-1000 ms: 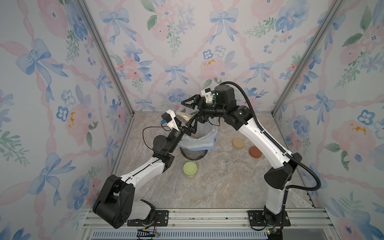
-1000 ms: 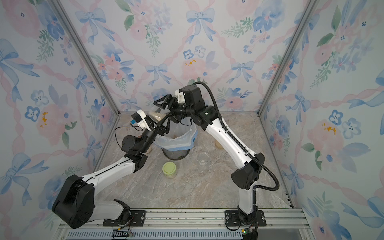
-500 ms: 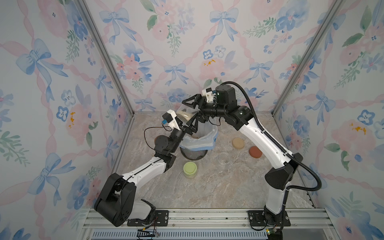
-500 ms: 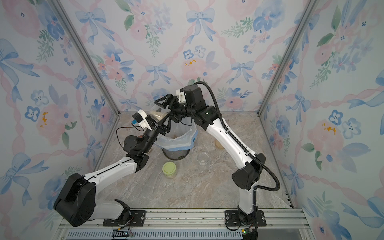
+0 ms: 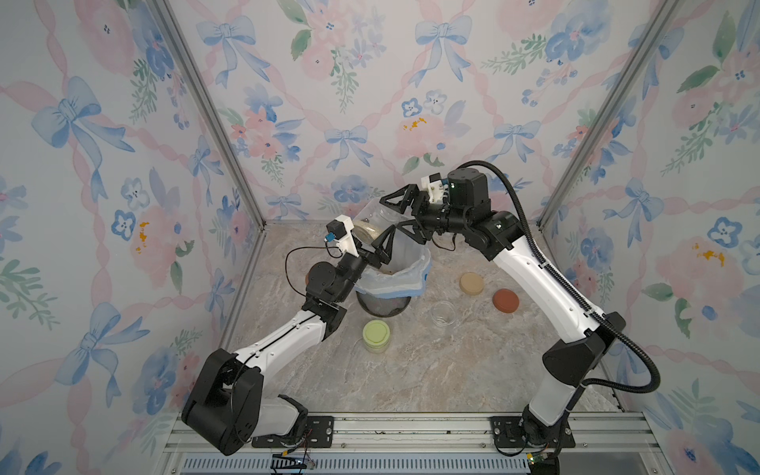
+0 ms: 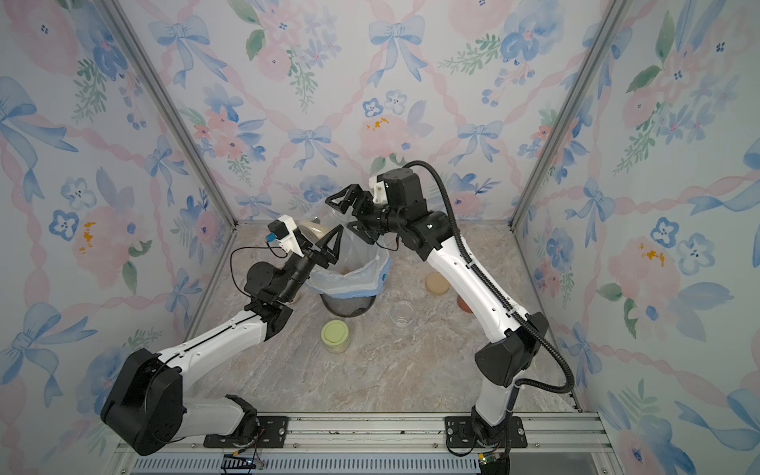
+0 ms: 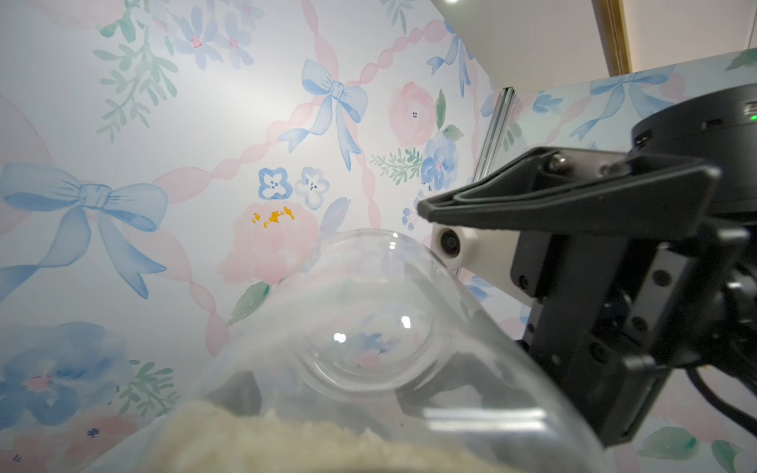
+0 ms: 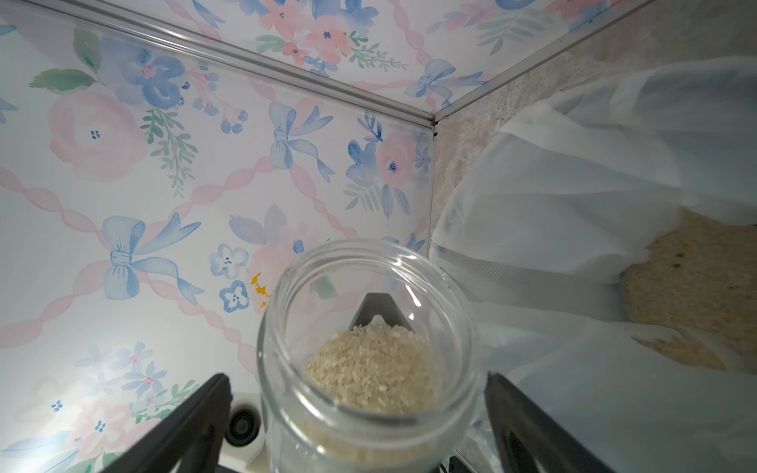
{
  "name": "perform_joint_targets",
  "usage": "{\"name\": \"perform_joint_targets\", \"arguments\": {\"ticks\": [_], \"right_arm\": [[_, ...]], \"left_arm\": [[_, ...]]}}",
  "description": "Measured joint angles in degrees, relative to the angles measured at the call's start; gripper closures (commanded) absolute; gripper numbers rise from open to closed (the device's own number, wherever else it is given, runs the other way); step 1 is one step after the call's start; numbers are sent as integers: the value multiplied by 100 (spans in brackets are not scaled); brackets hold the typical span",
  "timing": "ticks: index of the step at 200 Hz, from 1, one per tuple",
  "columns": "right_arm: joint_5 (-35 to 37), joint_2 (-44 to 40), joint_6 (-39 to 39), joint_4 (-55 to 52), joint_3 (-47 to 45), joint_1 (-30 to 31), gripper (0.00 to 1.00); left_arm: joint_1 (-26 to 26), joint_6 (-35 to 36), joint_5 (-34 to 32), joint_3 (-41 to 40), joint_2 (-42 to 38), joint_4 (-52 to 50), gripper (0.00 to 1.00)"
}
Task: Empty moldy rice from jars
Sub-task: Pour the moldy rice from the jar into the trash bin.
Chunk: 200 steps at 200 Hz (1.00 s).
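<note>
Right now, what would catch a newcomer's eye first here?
At the back, by the dark mesh bin with the white liner, the left claw holds a tilted clear glass jar of pale beige rice, while the right claw stands open either side of its mouth. In front, a pale-green-lidded glass jar stands closed near an empty lidless glass jar.

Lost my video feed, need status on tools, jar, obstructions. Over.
Left tool shut on lidless clear glass cylindrical jar, pale beige rice inside. Right tool open, straddling jar. Nothing between jar and white-lined dark mesh bin.
</note>
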Motion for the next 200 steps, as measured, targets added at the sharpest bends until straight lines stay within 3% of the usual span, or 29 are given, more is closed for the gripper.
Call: {"name": "perform_joint_targets", "arguments": {"ticks": [94, 157, 200], "right_arm": [[411, -208, -1370, -1200, 98, -527, 3], [494, -415, -1928, -1502, 98, -826, 3], [494, -518, -2028, -1515, -17, -911, 3]], "left_arm": [[343, 431, 133, 1508, -404, -4026, 100], [326, 461, 238, 3499, 109, -7012, 100], [251, 463, 306, 5510, 1233, -9226, 100]]}}
